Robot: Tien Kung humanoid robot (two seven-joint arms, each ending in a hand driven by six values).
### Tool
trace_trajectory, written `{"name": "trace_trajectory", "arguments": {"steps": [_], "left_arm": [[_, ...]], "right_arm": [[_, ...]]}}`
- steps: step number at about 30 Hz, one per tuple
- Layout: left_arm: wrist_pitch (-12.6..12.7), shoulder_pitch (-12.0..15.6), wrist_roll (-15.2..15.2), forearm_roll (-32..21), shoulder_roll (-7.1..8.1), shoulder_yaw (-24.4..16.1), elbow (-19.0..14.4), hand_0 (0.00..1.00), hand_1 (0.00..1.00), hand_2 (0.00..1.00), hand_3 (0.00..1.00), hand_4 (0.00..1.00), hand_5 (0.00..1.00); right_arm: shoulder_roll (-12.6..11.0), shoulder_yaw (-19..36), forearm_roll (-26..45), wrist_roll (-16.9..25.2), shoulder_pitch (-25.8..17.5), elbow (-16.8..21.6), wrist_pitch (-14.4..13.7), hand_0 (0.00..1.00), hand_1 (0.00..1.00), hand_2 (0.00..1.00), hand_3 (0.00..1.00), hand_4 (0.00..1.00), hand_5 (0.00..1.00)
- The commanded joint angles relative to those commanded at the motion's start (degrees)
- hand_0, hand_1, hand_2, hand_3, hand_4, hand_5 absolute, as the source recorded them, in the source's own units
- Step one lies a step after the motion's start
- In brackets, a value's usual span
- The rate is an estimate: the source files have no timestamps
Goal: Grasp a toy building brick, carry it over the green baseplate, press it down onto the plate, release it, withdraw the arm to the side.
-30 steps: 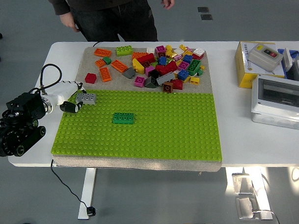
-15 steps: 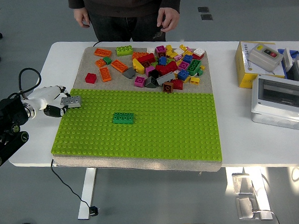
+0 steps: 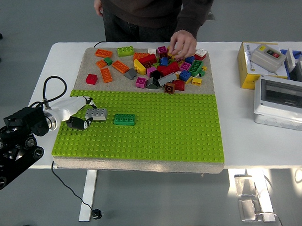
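My left hand (image 3: 86, 113) reaches in from the left over the green baseplate (image 3: 160, 138) and is shut on a grey brick (image 3: 96, 112), held just above the plate's left part. A dark green brick (image 3: 124, 119) sits on the plate right beside the grey one. The heap of loose bricks (image 3: 165, 66) lies on the tan mat (image 3: 90, 66) behind the plate. A person's hand (image 3: 182, 43) reaches down into the heap at its far right. My right arm is out of view.
A yellow box (image 3: 252, 64) with a grey device on it and a white electrical enclosure (image 3: 283, 100) stand at the table's right. A black cable (image 3: 50, 87) loops by my left wrist. The person stands at the far edge.
My left hand has moved right and slightly nearer with the grey brick, from the plate's left edge to beside the dark green brick. The person has stepped in and put a hand into the heap.
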Motion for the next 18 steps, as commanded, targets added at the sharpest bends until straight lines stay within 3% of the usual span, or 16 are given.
{"name": "trace_trajectory", "arguments": {"steps": [8,18], "left_arm": [[0.34,-0.56,-0.4,0.62,-2.01,0.38,2.58,0.998,0.964,0.955,0.52,0.445,0.183],[0.55,-1.14,-0.79,0.85,-2.48,1.24,5.46,0.998,0.962,0.955,0.514,0.443,0.184]], "right_arm": [[0.06,-0.07,0.14,0.15,0.09,0.0,0.0,0.639,0.564,0.626,0.762,0.406,0.998],[0.12,0.12,-0.07,0.07,0.15,0.0,0.14,0.64,0.566,0.625,0.761,0.409,0.998]]}}
